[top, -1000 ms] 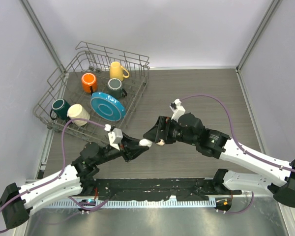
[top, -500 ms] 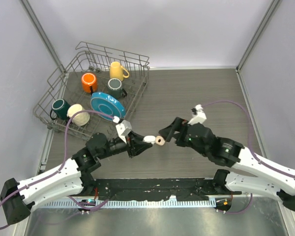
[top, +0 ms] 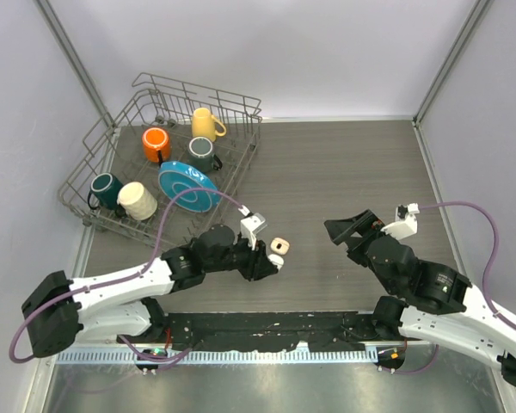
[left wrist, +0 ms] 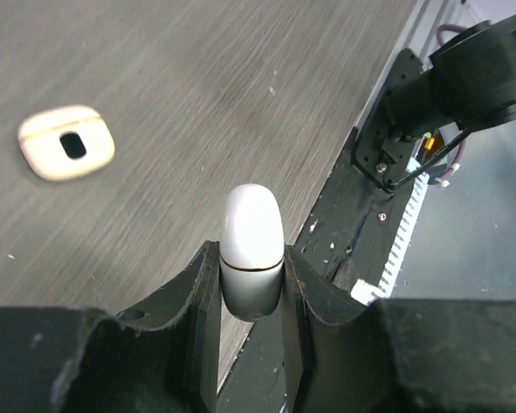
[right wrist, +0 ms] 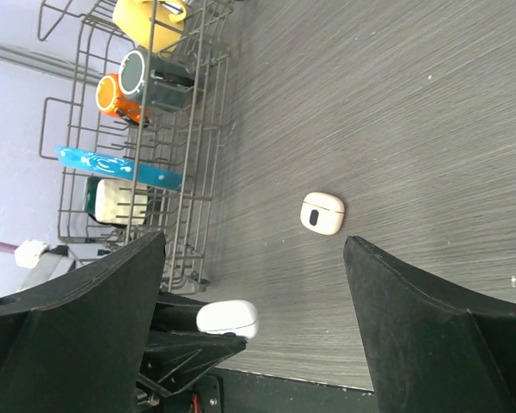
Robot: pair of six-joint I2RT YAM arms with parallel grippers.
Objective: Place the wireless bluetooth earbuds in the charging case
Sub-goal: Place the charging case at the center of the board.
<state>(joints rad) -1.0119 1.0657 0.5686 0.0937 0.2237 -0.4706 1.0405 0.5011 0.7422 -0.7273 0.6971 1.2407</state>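
At the far left of the overhead view, a grey wire dish rack holds coloured mugs and a blue plate. Right of it, the left gripper reaches low over the dark wood-grain table, and from above only a white speck shows at its tip. Its wrist camera tells more. The two black fingers are clamped on a smooth white oval charging case, with a thin seam crossing it about level with the fingertips. The case's long axis runs in line with the fingers, and its rounded end points out past them. Just beside the gripper but apart from it, a cream rounded-square case lies flat on the table, a dark oval on its upper face. Further right, the right gripper hangs well apart. Its wrist view shows the fingers spread wide with nothing between them.
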